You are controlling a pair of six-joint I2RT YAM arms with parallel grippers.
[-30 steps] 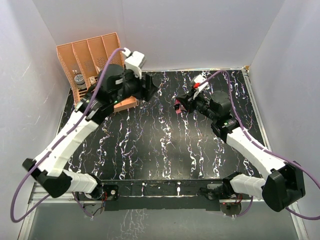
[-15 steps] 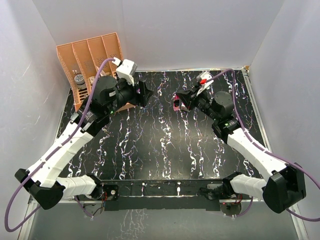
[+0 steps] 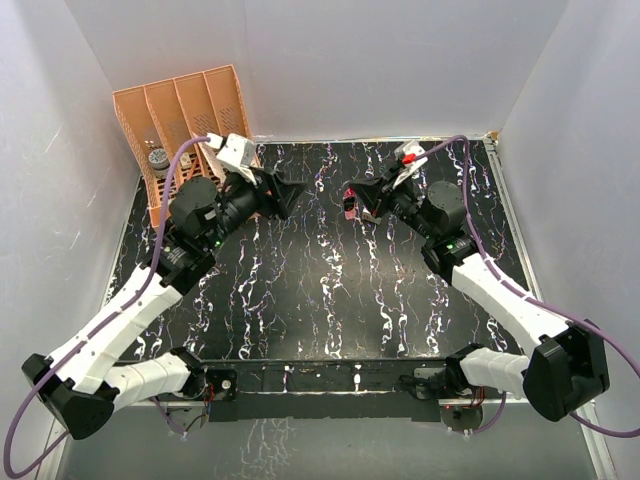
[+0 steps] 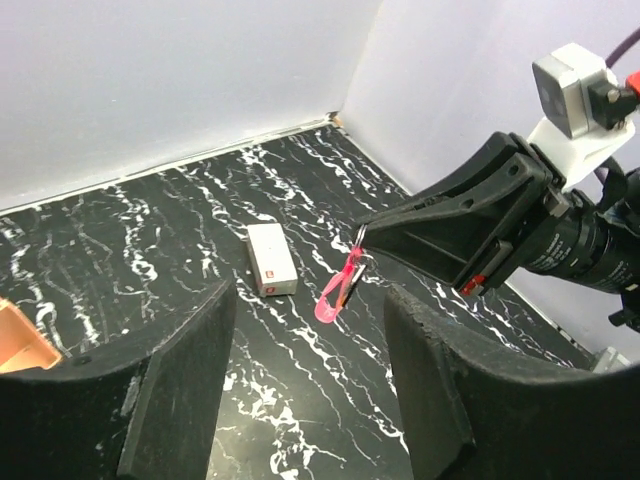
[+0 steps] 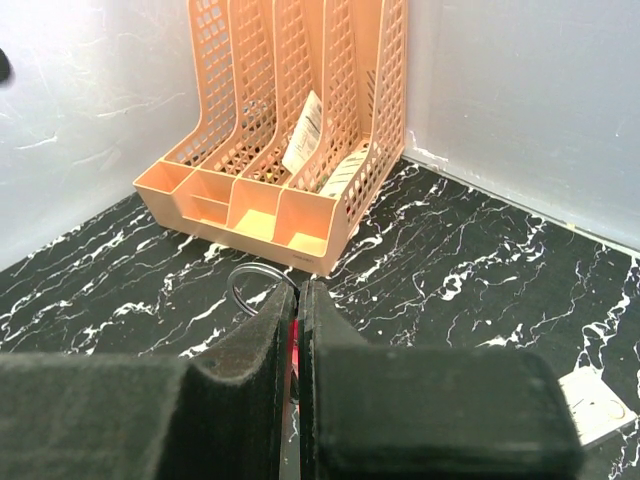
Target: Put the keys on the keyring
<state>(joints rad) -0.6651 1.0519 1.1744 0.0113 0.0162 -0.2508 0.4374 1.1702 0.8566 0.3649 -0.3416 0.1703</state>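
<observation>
My right gripper [image 3: 357, 200] is shut on the keyring, a magenta-pink strap [image 3: 349, 206] that hangs below its tips above the black marbled table. In the left wrist view the strap [image 4: 338, 292] dangles from the right gripper's fingertips [image 4: 400, 225], with a thin dark and tan piece alongside it; I cannot tell whether that is the key. In the right wrist view the round ring [image 5: 256, 283] sticks out left of the shut gripper [image 5: 298, 296]. My left gripper [image 3: 286, 195] is open and empty, facing the strap from the left, a short way off [image 4: 305, 400].
A small white rectangular box [image 4: 270, 258] lies on the table beyond the strap and shows in the right wrist view [image 5: 592, 402]. An orange mesh file rack [image 3: 180, 110] stands at the back left corner [image 5: 300, 130]. White walls close in the table.
My left arm has drawn back toward the left and near side, and its open gripper now points at the strap. My right gripper has carried the keyring slightly farther back.
</observation>
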